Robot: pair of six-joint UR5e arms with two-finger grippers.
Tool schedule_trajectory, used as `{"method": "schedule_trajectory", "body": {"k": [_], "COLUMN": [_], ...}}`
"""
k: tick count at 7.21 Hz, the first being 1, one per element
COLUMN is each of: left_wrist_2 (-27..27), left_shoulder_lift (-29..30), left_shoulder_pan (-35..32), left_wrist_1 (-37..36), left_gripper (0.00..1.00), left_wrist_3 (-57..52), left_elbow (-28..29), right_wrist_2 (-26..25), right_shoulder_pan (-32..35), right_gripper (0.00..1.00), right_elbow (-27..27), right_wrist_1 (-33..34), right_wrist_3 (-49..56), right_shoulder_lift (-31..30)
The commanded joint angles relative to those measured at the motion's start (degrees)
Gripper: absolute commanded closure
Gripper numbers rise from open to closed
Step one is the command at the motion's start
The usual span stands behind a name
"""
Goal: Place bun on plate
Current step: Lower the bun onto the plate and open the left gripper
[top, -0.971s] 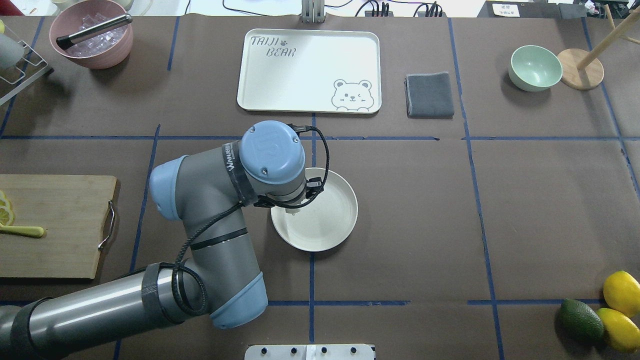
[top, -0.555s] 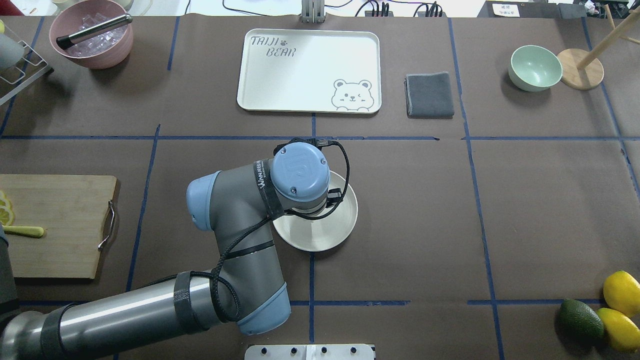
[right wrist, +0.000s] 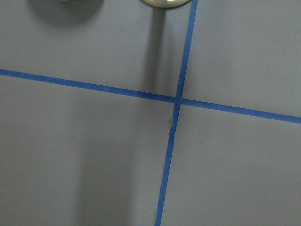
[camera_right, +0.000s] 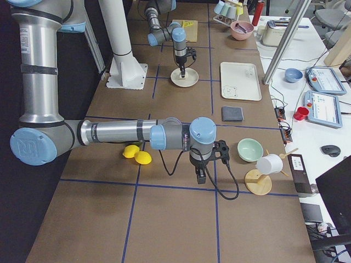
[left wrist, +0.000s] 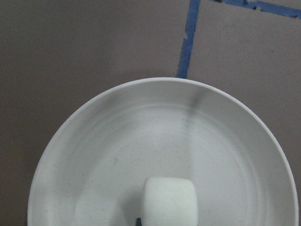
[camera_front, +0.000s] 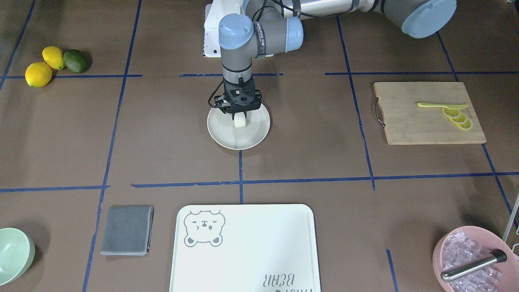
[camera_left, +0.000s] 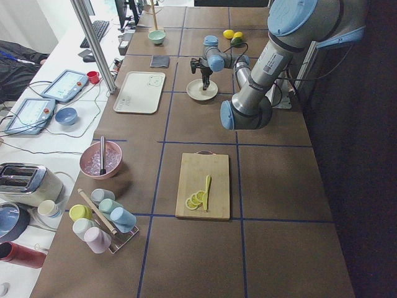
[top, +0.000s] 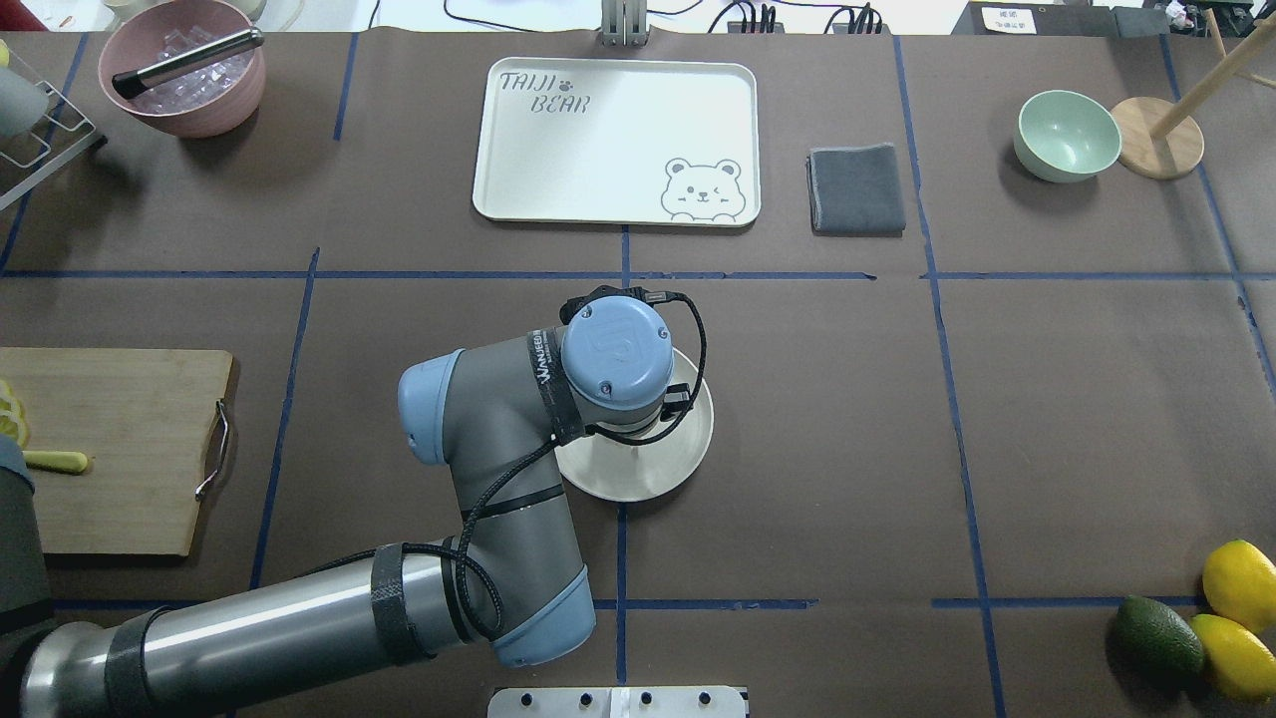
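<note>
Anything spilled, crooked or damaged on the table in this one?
Nothing stands out. The left pincer holds the bun upright, on or just above the plate; the tray and cloth lie square.

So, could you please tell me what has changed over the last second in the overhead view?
The left arm swung rightward and slightly toward the robot, from the left edge of the plate to over its middle, carrying the left gripper with the bun in it. Nothing was visibly let go. The plate, the bear-printed tray and the grey cloth stayed put.
</note>
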State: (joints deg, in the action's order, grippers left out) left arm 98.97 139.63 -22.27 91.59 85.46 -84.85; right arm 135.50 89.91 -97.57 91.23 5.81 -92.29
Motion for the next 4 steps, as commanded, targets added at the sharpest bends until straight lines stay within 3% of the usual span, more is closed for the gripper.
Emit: {"method": "schedule_trajectory", "body": {"k": [1, 3, 4], "left_wrist_2": [0.0, 0.0, 0.2], "left_shoulder_lift": [-0.2, -0.2, -0.5], "left_shoulder_pan": [0.0, 0.0, -1.4], "left_wrist_1": [0.1, -0.2, -1.0], "left_gripper": [0.25, 0.01, 0.01], "left_wrist_3": [-0.4, -2.8, -4.8], "left_elbow": [0.3, -0.5, -2.7], "right_wrist_2": [0.0, 0.1, 0.0], "right_shoulder_pan": [0.2, 0.5, 0.5], "right_gripper": [0.0, 0.0, 0.0], "right_elbow": [-0.1, -0.1, -0.1], "right_wrist_1": [0.0, 0.0, 0.0], "right_wrist_3": [-0.3, -0.3, -0.3], "right_shoulder_lift": [0.0, 0.0, 0.0]}}
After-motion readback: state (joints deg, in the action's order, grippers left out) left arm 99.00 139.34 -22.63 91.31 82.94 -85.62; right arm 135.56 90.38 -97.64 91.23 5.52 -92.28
